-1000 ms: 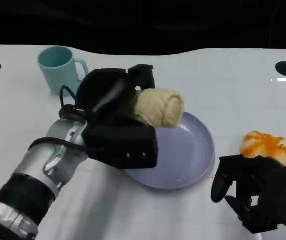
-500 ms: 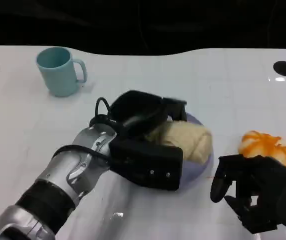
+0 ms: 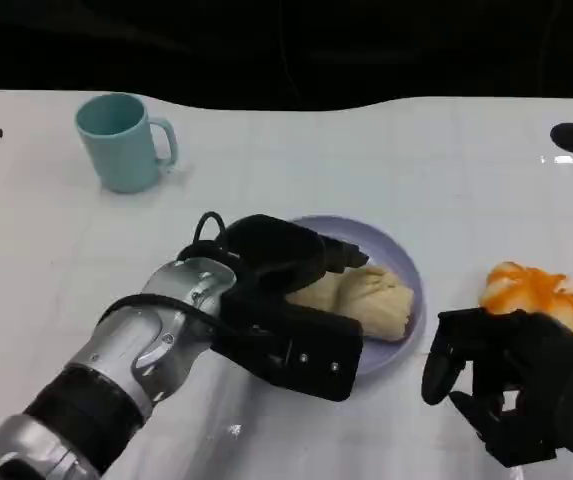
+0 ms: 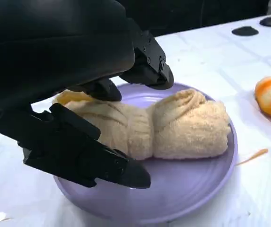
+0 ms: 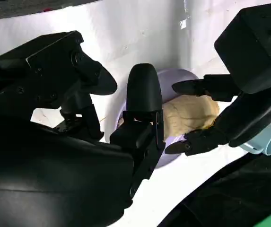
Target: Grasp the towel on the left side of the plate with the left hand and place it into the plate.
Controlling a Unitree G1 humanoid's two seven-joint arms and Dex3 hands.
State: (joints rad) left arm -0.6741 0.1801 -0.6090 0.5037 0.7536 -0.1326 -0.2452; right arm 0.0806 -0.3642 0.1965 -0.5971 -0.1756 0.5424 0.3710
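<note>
Towel (image 3: 366, 298) lay on the plate (image 3: 403, 262) (rolled, beige); left hand (image 3: 281, 290) straddled it, fingers apart, not gripping.

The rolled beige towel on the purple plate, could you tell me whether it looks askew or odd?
Nothing stands out: the rolled beige towel lies flat inside the purple plate, pinched at its middle, with the left hand around one end.

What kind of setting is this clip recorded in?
Probably a lab or test bench set up as a mock dining table: a plain white table, with a purple plate holding a rolled towel, a teal mug, and darkness behind.
</note>
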